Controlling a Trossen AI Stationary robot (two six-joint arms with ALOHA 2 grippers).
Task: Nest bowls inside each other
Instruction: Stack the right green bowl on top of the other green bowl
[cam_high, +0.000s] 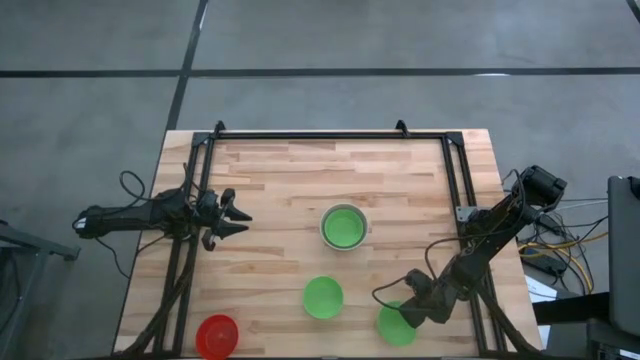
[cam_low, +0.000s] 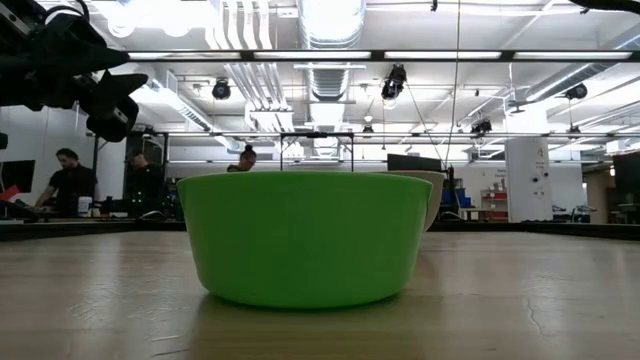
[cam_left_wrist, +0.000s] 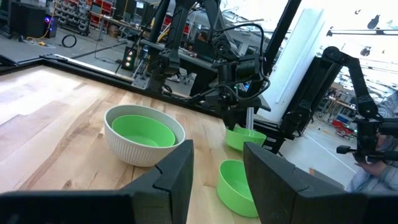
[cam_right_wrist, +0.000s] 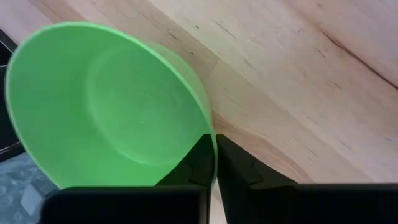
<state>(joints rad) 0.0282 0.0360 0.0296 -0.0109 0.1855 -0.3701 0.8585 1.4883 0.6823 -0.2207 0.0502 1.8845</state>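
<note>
A pale white-grey bowl (cam_high: 344, 228) stands mid-table on its base, with a green bowl (cam_left_wrist: 142, 132) nested in it. A second green bowl (cam_high: 323, 297) sits nearer the front edge. A third green bowl (cam_high: 393, 323) is at the front right, and my right gripper (cam_high: 412, 312) is shut on its rim. A red bowl (cam_high: 217, 335) rests at the front left corner. My left gripper (cam_high: 236, 216) hovers open and level over the table's left side, touching nothing. My right gripper pinches the green bowl's rim (cam_right_wrist: 208, 127) at one spot on its wall. One finger (cam_right_wrist: 198, 163) is inside the bowl and the other (cam_right_wrist: 237, 169) is outside. The fingers slant down from the table's right side. The bowl stays low at the table, mouth up.
A black metal frame (cam_high: 330, 135) runs along the table's far edge and down both sides. Bare wood lies between the bowls and across the far half. Cables (cam_high: 560, 245) hang off the right edge. People stand in the room behind the table.
</note>
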